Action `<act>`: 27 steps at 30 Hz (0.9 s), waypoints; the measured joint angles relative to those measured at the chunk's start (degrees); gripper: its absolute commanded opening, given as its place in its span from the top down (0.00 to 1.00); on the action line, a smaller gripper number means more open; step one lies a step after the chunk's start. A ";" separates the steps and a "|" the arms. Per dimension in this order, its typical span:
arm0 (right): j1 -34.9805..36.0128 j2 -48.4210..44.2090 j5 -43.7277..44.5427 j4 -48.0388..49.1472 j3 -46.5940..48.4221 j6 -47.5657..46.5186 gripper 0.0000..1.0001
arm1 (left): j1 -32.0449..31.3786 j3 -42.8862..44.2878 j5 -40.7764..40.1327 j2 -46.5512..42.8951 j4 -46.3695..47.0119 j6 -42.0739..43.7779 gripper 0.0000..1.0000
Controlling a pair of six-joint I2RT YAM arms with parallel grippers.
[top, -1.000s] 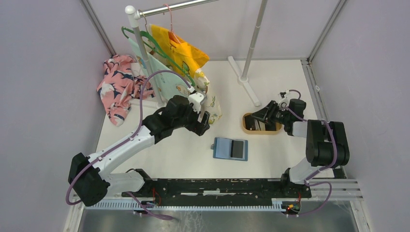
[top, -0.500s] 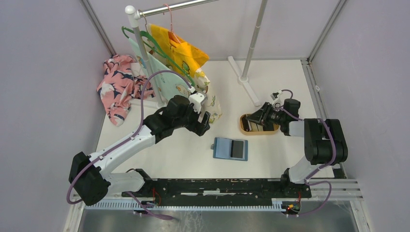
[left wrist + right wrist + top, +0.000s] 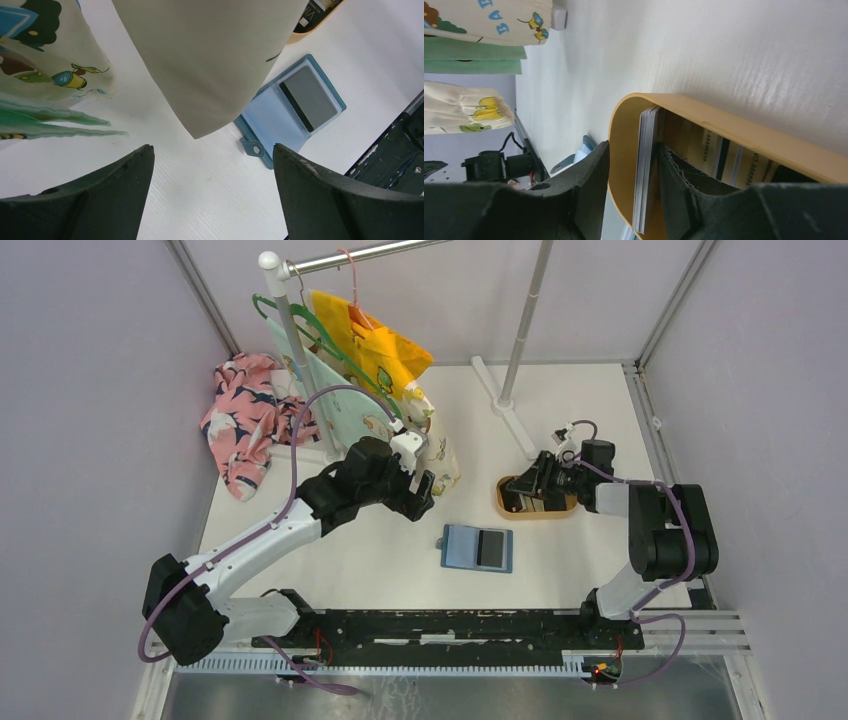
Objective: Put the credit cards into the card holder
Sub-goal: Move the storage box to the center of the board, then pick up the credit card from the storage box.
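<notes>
Right wrist view first, Ken: how does the hand stand?

Ken: The right gripper [image 3: 631, 146] is about half open. One finger is outside the curved end wall of the tan tray [image 3: 724, 125], and the other is inside it. Between them are that wall and some credit cards [image 3: 646, 170], which stand on edge against it. Whether the fingers already press, I cannot tell.

Mia: And the direction of the cards?

Ken: Their faces are parallel to the finger pads, and the visible edge runs along the fingers. So I think the next move needs a pinch on the cards alone, without the wall, and then a straight lift. Past the inner finger, deeper in the tray, other flat cards [image 3: 729, 162] lie.

Mia: Where is the card holder?

Ken: The card holder [image 3: 477, 548] lies open and flat, ahead of the right fingertips and off toward the arm bases, apart from the tray. A dark card [image 3: 492, 548] sits on one half, in a slot as it seems. The long axis of the holder runs the same way as that of the tray.

Mia: Which arm is nearer?

Ken: For the cards, clearly the right one. The left gripper [image 3: 420, 498] hangs wide open and holds nothing. It is just beyond the holder and well apart from the tray.

Mia: The surface and the room?

Ken: The white table [image 3: 380, 570] looks smooth. Right beside the left gripper there is a clothes rail [image 3: 350, 257] with hanging garments [image 3: 375, 340], and a flowered cloth [image 3: 240, 425] lies in a heap. Pale walls close the space.
</notes>
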 measured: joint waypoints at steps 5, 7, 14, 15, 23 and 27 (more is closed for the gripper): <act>0.04 0.00 1.09 -4.07 1.51 -4.85 0.53 | 0.00 0.00 0.13 0.00 0.00 0.00 0.07; 0.17 0.09 1.16 -5.55 2.10 -6.56 0.53 | 0.00 0.00 0.17 0.00 0.00 -0.02 0.07; 1.14 3.45 1.11 -12.35 6.64 -14.21 0.53 | 0.00 0.00 0.33 0.00 0.00 -0.02 0.06; 1.68 3.50 1.20 -13.25 7.15 -15.34 0.53 | 0.00 0.00 0.35 0.00 0.00 -0.02 0.06; 3.41 3.85 1.86 -18.97 9.53 -20.35 0.54 | 0.00 0.04 0.35 0.26 -0.07 -0.02 0.06; 3.41 3.93 1.84 -22.14 11.10 -22.56 0.55 | 0.00 0.04 0.35 0.26 -0.07 -0.02 0.06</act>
